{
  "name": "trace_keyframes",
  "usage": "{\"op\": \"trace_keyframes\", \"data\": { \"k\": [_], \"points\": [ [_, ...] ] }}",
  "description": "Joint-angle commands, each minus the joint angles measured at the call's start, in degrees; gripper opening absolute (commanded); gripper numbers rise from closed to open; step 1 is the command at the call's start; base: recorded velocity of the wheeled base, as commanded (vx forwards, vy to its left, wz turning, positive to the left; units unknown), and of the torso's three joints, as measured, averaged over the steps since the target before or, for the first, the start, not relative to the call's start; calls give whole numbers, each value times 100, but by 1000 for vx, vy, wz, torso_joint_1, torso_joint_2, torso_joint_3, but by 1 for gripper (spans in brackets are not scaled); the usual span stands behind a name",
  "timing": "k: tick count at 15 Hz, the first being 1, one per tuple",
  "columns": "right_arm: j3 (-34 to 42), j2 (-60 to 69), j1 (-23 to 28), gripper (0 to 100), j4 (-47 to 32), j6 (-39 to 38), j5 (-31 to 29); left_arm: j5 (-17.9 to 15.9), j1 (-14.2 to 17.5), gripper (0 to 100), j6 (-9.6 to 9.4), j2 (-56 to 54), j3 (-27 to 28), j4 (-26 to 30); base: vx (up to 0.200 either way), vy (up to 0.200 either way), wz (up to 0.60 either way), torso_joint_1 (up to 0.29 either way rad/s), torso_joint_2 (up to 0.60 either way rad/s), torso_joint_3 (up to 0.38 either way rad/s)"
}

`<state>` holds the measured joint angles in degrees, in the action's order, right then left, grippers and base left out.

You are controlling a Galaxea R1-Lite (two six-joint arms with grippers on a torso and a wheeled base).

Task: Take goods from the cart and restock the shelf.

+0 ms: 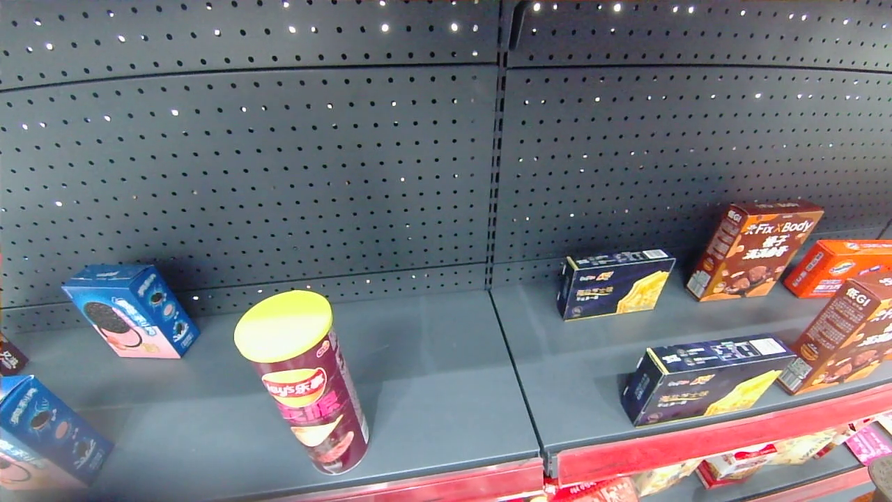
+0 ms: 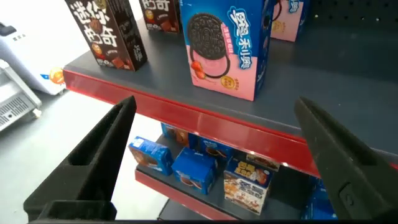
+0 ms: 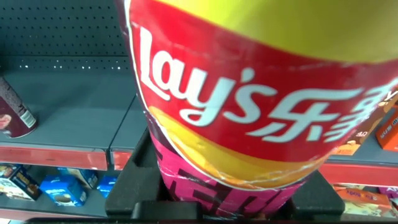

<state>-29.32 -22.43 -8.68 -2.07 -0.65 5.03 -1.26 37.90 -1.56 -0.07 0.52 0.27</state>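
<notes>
Head cam high, looking down on shelf [image 1: 432, 390]; left wrist low, near same shelf; right wrist point-blank on chip can [image 3: 249, 124].

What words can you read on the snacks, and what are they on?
"Lay's": held chip can, and shelf chip can.
"Fix X Body": brown box.
"GI": second brown box.
Dark blue box: print too small to read.
</notes>
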Motion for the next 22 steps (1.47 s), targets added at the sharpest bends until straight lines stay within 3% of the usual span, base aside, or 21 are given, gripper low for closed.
{"op": "trace_keyframes", "data": {
  "k": [1, 11, 14, 17, 22],
  "points": [
    [14, -7, -2, 0, 14, 3, -2, 11, -20, 100, 24, 7, -44, -9, 0, 0, 0, 0, 0, 0],
    [146, 213, -72, 0, -30, 12, 244, 46, -20, 100, 77, 7, -44, -9, 0, 0, 0, 0, 0, 0],
    [357, 556, 367, 0, -338, 372, 314, 46, -20, 100, 77, 7, -44, -9, 0, 0, 0, 0, 0, 0],
    [357, 626, 358, 0, -566, 372, 419, 46, -20, 100, 77, 7, -44, -9, 0, 0, 0, 0, 0, 0],
    [392, 635, 314, 0, -566, 372, 595, 46, -20, 100, 77, 7, -44, -9, 0, 0, 600, 4, 1, 2]
  ]
}}
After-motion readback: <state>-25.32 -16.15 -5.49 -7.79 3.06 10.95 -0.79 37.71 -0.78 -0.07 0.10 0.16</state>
